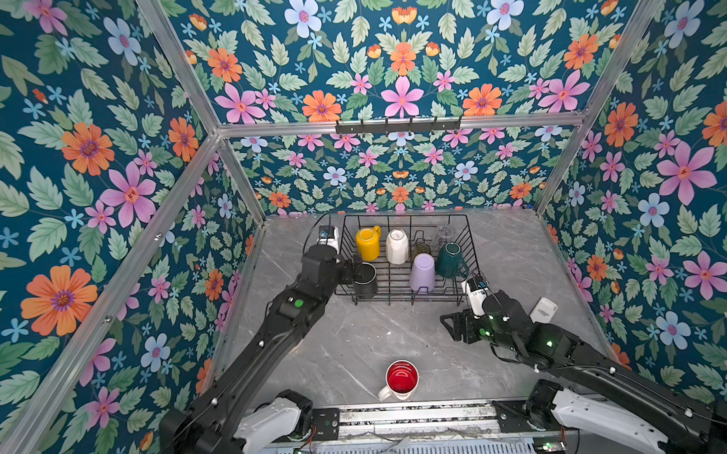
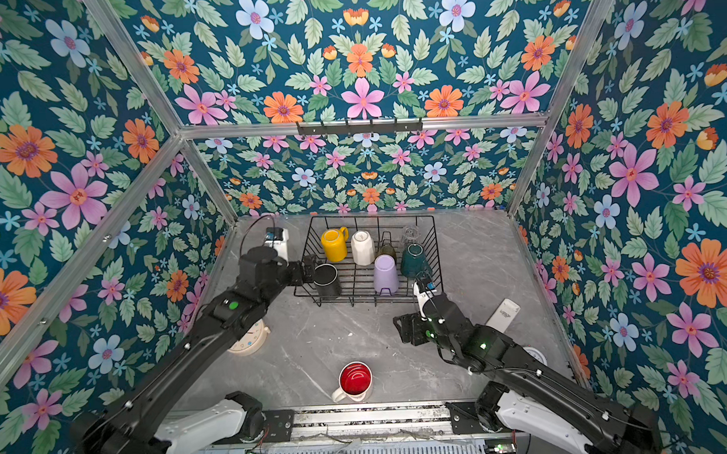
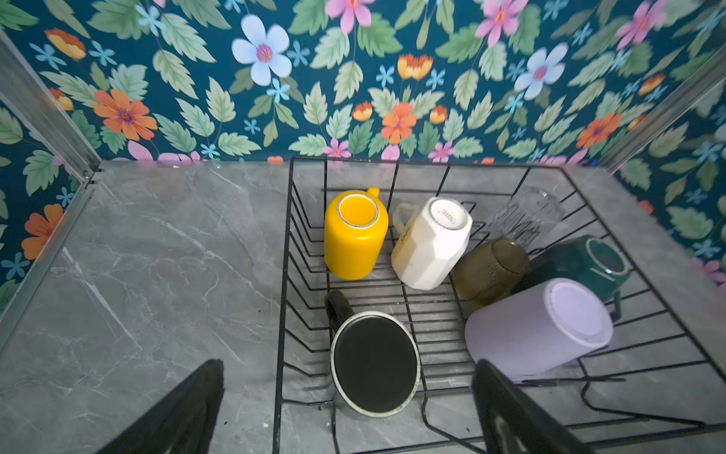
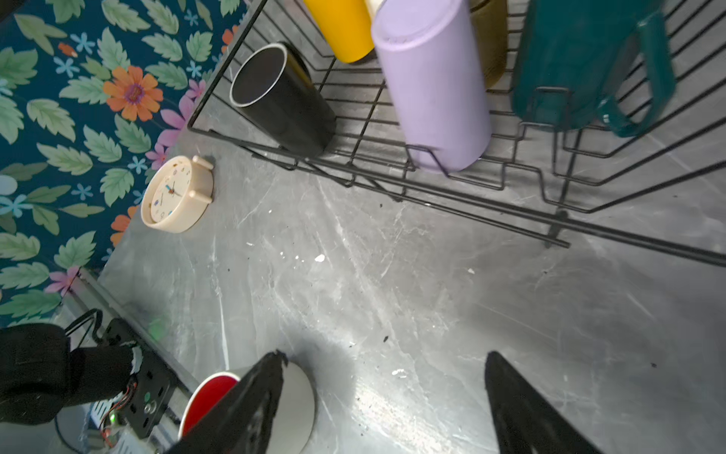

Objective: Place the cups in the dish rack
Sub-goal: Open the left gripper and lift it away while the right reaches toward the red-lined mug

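Seven cups (image 1: 421, 271) in the dish rack (image 1: 397, 302); white red-lined mug (image 1: 401, 379) on worktop (image 1: 349, 341). Spread and empty: left jaws, right jaws; next, right should straddle its rim

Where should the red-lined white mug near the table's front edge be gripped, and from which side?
The white mug stands upright, mouth up, handle toward the near left. Probably best: pinch the rim wall opposite the handle from above, one finger inside.
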`<act>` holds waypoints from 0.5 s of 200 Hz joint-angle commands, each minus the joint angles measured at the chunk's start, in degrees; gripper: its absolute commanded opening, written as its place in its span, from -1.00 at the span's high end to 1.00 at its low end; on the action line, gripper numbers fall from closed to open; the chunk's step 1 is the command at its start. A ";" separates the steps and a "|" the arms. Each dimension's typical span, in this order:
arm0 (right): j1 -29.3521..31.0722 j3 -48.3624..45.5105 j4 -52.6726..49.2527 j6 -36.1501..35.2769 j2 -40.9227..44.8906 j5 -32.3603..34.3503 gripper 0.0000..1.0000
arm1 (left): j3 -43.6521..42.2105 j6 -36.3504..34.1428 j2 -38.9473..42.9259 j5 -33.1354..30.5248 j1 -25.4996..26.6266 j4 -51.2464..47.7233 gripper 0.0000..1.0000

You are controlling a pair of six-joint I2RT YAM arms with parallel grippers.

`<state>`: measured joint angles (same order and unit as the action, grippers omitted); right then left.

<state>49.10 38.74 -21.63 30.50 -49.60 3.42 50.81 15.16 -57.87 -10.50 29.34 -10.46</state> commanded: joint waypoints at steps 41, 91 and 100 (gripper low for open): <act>14.91 7.46 -7.21 4.33 -11.92 8.24 -0.46 | -10.39 6.92 13.43 -4.19 -0.16 10.49 -0.99; 23.43 11.89 -8.96 9.35 -22.27 9.68 -0.28 | -11.87 7.96 16.77 -5.87 -0.16 9.17 -0.99; 24.38 12.38 -8.88 10.12 -23.96 9.78 -0.25 | -11.98 8.06 17.27 -6.59 -0.14 9.05 -0.99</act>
<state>71.24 49.82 -29.32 37.47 -70.37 11.70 38.70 22.46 -41.50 -15.05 29.23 -2.17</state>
